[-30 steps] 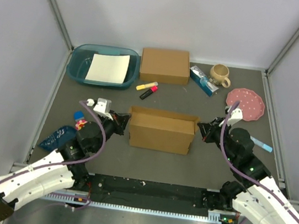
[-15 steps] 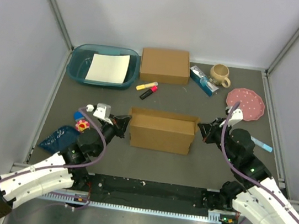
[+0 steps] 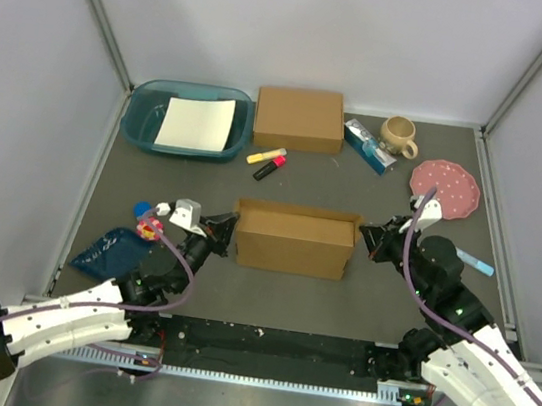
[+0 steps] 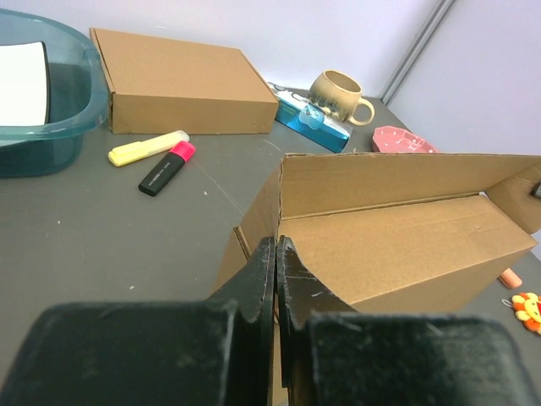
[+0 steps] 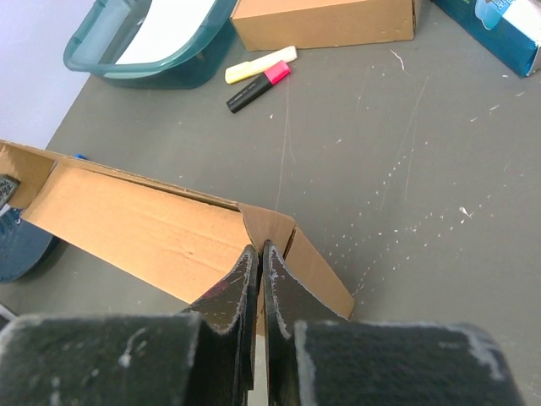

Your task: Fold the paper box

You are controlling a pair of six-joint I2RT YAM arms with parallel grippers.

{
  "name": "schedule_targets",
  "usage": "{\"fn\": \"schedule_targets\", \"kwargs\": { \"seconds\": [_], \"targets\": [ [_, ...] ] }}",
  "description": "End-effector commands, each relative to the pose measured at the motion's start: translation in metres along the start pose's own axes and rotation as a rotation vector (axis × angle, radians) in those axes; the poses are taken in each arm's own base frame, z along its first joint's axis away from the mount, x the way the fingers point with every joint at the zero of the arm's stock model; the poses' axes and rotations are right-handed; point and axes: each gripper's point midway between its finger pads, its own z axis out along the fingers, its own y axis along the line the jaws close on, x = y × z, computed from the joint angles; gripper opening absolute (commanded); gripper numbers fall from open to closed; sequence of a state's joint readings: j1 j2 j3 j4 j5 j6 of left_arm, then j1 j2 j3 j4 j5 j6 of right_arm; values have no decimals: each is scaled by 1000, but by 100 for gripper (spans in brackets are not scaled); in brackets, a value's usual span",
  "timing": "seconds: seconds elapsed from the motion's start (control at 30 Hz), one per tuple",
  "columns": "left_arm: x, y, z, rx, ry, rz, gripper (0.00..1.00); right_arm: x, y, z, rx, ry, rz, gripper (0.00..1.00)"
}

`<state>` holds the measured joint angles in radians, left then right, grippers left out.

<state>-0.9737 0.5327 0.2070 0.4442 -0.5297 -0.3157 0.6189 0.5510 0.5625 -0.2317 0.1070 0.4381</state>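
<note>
The paper box (image 3: 293, 239) is a brown, half-formed shallow box in the middle of the table, with its lid flap standing along the back. My left gripper (image 3: 224, 229) is at its left end, shut on the left side wall; in the left wrist view the gripper (image 4: 276, 254) pinches the cardboard edge of the box (image 4: 397, 245). My right gripper (image 3: 365, 238) is at the right end. In the right wrist view this gripper (image 5: 260, 254) is shut on the right corner flap of the box (image 5: 144, 224).
A closed brown box (image 3: 299, 118) sits at the back, with a teal basin (image 3: 141, 119) holding white paper to its left. Nearby are two highlighters (image 3: 268, 160), a blue carton (image 3: 369, 146), a mug (image 3: 399, 134), a pink plate (image 3: 446, 187), a blue pen (image 3: 473, 260), a small toy (image 3: 147, 223) and a blue bag (image 3: 103, 248).
My left wrist has turned slightly while staying clamped on the box's left end. The box and my right arm have barely moved.
</note>
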Motion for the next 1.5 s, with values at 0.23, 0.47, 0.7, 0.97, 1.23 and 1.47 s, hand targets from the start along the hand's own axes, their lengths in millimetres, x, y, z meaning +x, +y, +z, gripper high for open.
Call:
{"fn": "schedule_targets", "kwargs": {
  "seconds": [0.23,0.47,0.7,0.97,1.23,1.47],
  "targets": [
    [64,30,-15,-83,154,176,0,19,-6,-2,5,52,-14,0],
    [69,35,-17,-102,163,191,0,35,-13,-2,16,82,-20,0],
    [64,31,-15,-97,153,180,0,55,-18,-3,15,132,-18,0],
    [51,20,-4,-75,113,193,0,59,-20,-1,16,133,-10,0],
    [47,-1,12,-3,52,169,0,66,-21,8,4,110,-4,0],
    [43,-2,12,-12,52,165,5,77,-24,3,10,144,-20,0]
  ]
}}
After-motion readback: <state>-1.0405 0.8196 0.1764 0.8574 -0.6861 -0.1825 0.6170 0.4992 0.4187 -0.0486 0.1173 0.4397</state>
